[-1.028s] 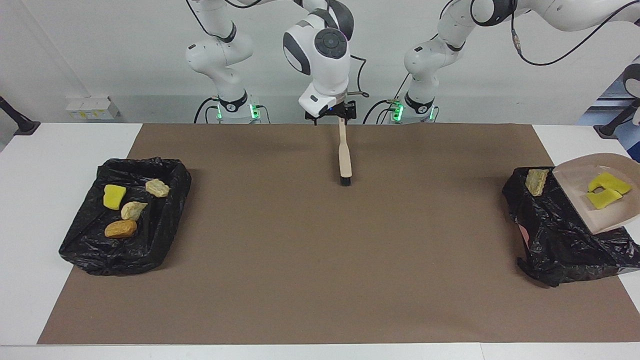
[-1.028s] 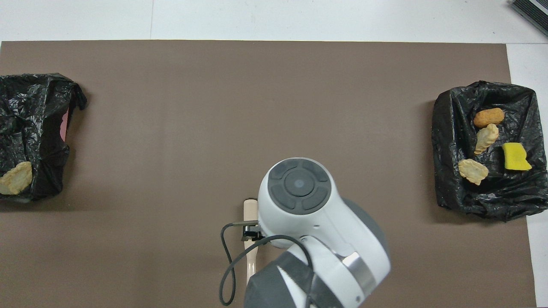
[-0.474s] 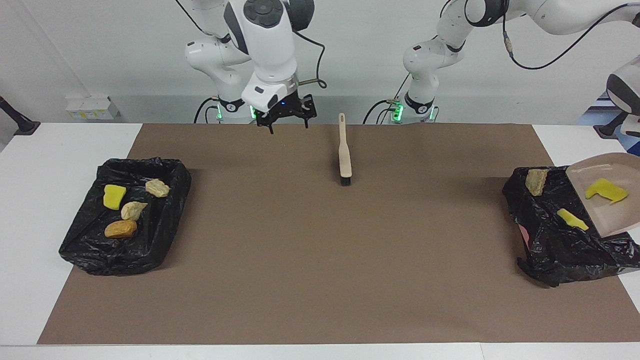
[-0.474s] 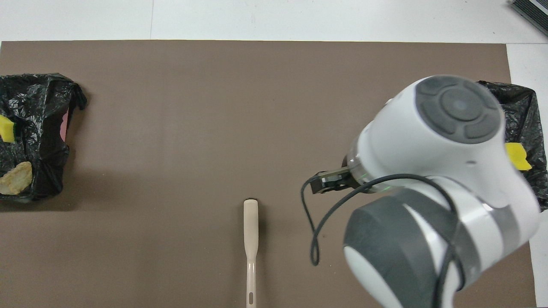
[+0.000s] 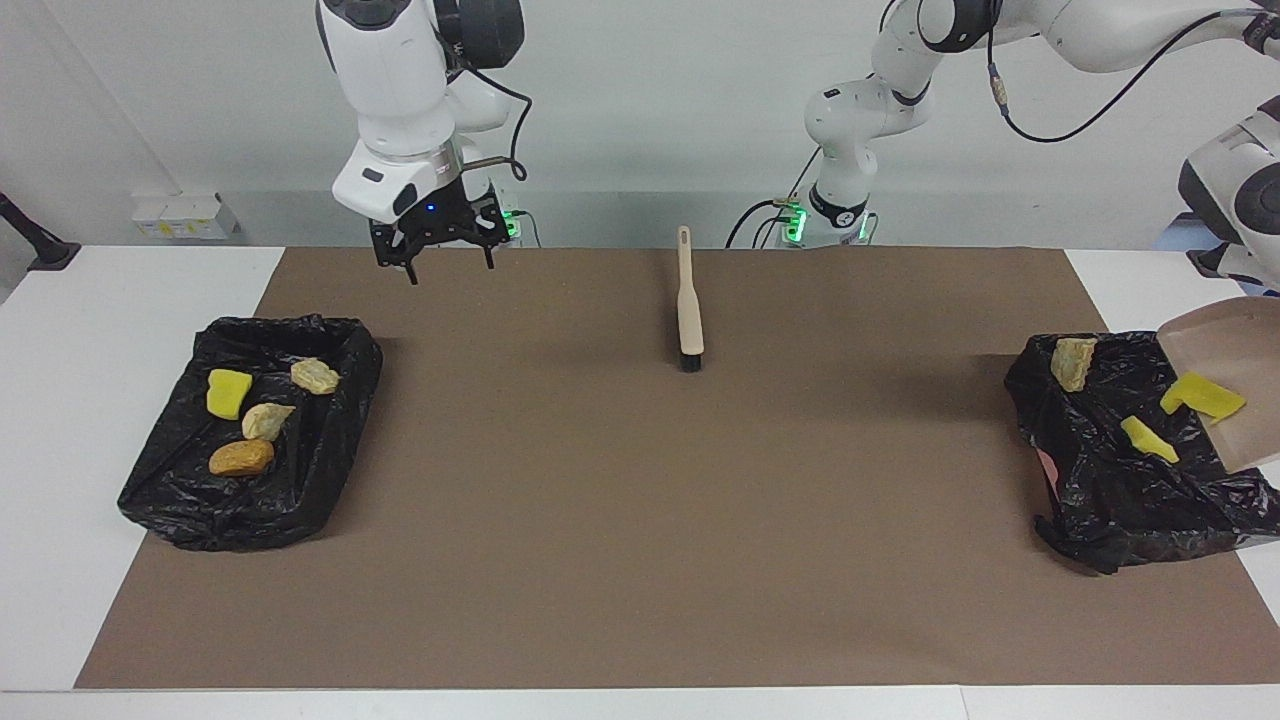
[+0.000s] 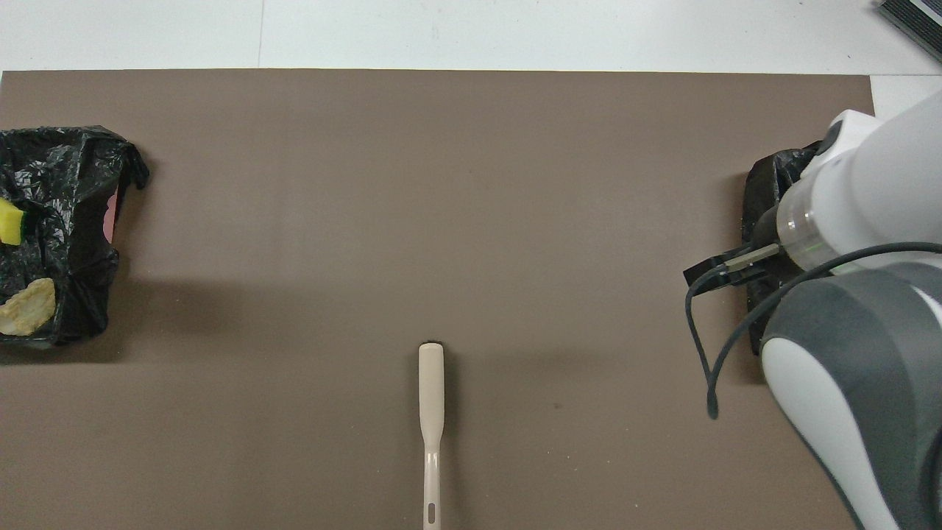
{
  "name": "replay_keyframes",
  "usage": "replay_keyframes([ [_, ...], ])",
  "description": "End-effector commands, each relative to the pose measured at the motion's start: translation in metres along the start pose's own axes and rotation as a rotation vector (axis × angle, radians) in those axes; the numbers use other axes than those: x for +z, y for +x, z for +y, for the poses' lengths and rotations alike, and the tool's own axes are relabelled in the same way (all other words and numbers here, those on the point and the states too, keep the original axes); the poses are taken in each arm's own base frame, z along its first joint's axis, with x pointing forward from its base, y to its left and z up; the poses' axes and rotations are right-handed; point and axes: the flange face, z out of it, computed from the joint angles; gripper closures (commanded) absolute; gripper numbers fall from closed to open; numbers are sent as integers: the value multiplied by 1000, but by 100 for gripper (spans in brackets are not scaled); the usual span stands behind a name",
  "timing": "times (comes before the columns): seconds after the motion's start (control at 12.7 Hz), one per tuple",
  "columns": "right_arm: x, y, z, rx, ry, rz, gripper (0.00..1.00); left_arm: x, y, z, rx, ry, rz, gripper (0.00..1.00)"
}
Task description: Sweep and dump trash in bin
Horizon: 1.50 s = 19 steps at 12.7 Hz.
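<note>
1. The right arm changes most. A second ago it was already open at the brush handle. Now the right gripper [image 5: 435,258] hangs wide and empty over the mat [image 5: 640,560] at about 11 o'clock in the facing view. I read the sweeping as finished.
2. The left arm reaches out past 3 o'clock in the facing view. The left gripper is out of sight there, so I cannot tell its state, though something must be carrying the raised dustpan.
3. The right-end bin [image 5: 180,500], lined in black at 9 o'clock in the facing view, is unchanged. It holds four pieces of trash: a yellow sponge [image 5: 228,392], two tan lumps [image 5: 315,375] and an orange-brown lump [image 5: 241,457].
4. The left-end bin [image 5: 1110,500] sits at 3 o'clock. A bread lump [image 5: 1073,362] rests on its rim toward the robots, as before. A sponge chunk [image 5: 1148,438] now lies inside, having slid off the pan within the last second.
5. The dustpan [image 5: 1235,340] is tipped steeper than before over that bin.
6. The brush [image 5: 688,320] lies freed on the mat near 12 o'clock, bristles away from the robots.
7. The last sponge [image 5: 1202,395] sits at the pan's lip. Once it drops, I judge the dump done.
</note>
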Motion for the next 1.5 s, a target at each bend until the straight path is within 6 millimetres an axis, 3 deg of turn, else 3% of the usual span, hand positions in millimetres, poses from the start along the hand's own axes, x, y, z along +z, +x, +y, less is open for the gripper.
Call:
replay_keyframes([
  [0.0, -12, -10, 50, 68, -22, 3, 0, -38, 0, 3, -10, -24, -78, 100],
  [0.24, -14, -20, 103, 196, 70, 31, 0, -61, -4, 6, -33, -28, -124, 100],
  [0.4, -16, -27, 102, 257, 81, 26, 0, -77, 0, 4, -56, 2, -95, 100],
  [0.71, -14, -29, 96, 295, 108, 21, 0, -91, 43, 3, -283, -58, 247, 100],
  [0.87, -16, -27, 94, 297, 118, 30, 0, -114, 73, 3, -390, -120, 400, 100],
  [1.42, -15, -28, 95, 298, 118, 29, 0, -232, 228, -4, -856, -374, 678, 100],
])
